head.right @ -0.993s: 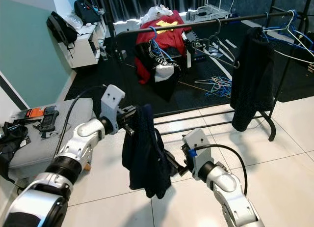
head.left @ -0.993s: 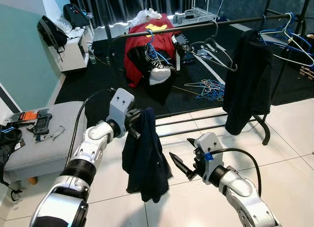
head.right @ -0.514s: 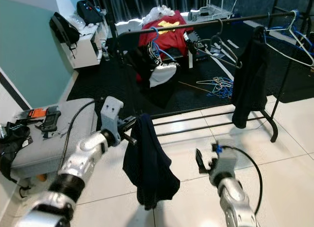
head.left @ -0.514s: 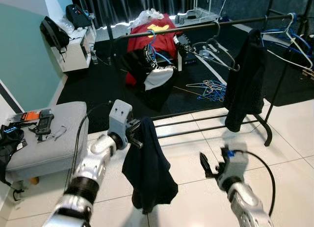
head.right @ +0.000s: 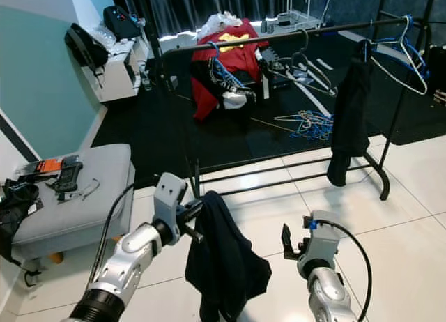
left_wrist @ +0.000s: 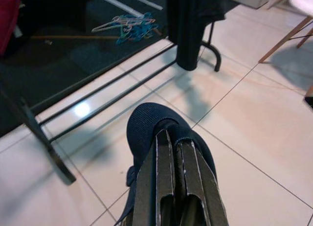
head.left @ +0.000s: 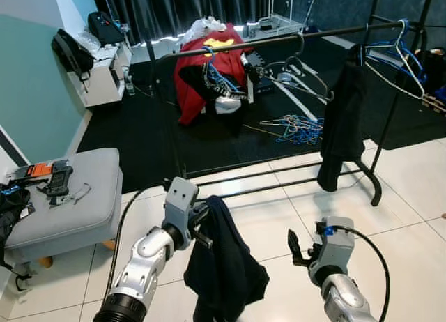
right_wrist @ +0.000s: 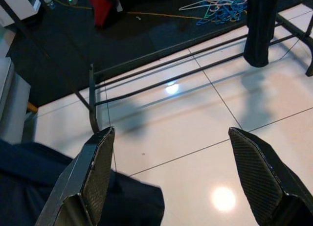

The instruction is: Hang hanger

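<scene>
The robot's left arm reaches forward and slightly up over the white tiled floor [head.left: 411, 189], its left gripper [head.left: 202, 228] pinched tight on the top of a dark navy garment [head.left: 226, 266] that drapes down from the fingers [left_wrist: 168, 162]; any hanger inside the cloth is hidden by the fabric. The garment hangs free of the floor, between the two arms and well short of the black clothes rail [head.left: 279, 37]. The right arm is bent low at the robot's right side, its right gripper [head.left: 296, 247] pointing forward with fingers [right_wrist: 98, 167] spread wide and holding nothing.

On the rail hang a dark garment [head.left: 341, 127] and several bare hangers [head.left: 390, 60], with a red garment [head.left: 198, 71] beyond and a tangle of blue hangers [head.left: 296, 127] on the dark carpet. A grey ottoman [head.left: 66, 203] stands to the robot's left.

Compared with a second ago, the right arm has drawn back from beside the navy garment and now sits apart from it, while the left gripper keeps its grip. The rail's lower bars appear about as close as before in the head views.
</scene>
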Motion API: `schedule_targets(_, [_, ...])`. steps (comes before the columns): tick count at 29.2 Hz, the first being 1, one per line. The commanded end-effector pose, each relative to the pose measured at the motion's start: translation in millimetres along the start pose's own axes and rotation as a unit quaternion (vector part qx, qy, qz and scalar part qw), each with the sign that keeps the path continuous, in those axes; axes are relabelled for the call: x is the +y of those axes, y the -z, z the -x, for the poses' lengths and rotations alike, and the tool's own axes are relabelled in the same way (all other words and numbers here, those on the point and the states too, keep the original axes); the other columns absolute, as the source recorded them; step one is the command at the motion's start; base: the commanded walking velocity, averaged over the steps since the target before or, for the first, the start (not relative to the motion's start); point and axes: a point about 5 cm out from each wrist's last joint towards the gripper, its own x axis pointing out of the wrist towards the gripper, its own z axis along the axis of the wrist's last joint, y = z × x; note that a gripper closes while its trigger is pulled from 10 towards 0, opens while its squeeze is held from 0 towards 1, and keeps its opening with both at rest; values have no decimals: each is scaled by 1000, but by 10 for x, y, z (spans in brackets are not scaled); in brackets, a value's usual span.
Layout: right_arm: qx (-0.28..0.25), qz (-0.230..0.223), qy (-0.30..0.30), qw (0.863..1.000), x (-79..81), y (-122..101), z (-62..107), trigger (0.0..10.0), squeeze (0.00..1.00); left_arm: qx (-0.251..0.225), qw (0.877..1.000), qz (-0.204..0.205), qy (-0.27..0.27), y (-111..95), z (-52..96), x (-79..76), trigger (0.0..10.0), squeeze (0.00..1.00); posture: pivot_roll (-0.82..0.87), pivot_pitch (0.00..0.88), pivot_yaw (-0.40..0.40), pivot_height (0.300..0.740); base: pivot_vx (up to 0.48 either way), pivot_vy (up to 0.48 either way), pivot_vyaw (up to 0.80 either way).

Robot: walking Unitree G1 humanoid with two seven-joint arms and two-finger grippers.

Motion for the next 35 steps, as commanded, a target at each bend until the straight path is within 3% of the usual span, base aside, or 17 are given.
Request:
schedule_targets(1, [-4, -9, -11, 1000, 70, 3, -21, 10000, 0, 8, 1000, 8, -24, 11, 8, 72, 10000, 0, -95, 52, 112, 740, 0, 0, 0])
schedule_targets(21, [-10, -10, -28, 1000, 116, -7, -38, 10000, 0, -6, 1000, 12, 2, -67, 7, -3, 10000, 0, -100, 34, 109, 740, 0, 0, 0])
schedule_targets(35, [-16, -8, -43, 999, 144, -18, -54, 10000, 0, -11, 1000, 24, -3, -97, -15, 3, 10000, 0, -101, 10, 112, 740, 347, 0, 0])
